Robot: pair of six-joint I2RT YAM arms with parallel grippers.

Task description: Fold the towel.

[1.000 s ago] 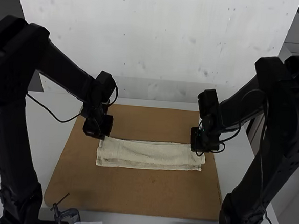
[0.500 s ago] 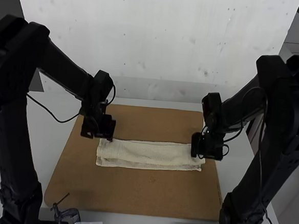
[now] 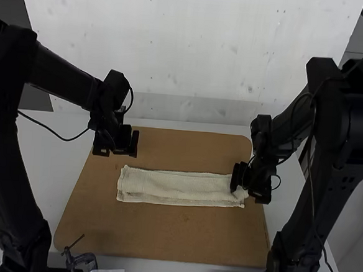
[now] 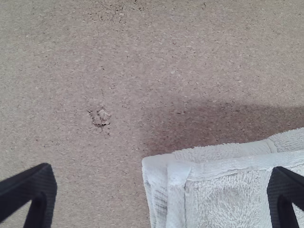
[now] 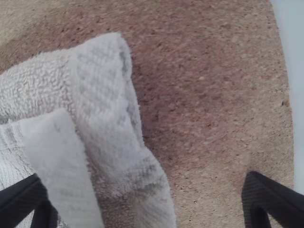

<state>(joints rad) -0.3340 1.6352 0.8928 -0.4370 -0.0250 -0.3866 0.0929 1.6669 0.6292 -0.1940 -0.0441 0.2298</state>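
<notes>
The towel [image 3: 175,188] is laid left to right — its right end overhung by the parted right jaws, the left jaws, also parted, held beyond its far left corner.

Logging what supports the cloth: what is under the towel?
The towel lies on the brown board, which extends beyond it on every side. The stretch of board directly beneath is covered, so whether anything else is under there cannot be seen.

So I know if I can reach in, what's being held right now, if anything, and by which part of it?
Nothing: the left hand and right hand are open, and the towel lies folded.
</notes>
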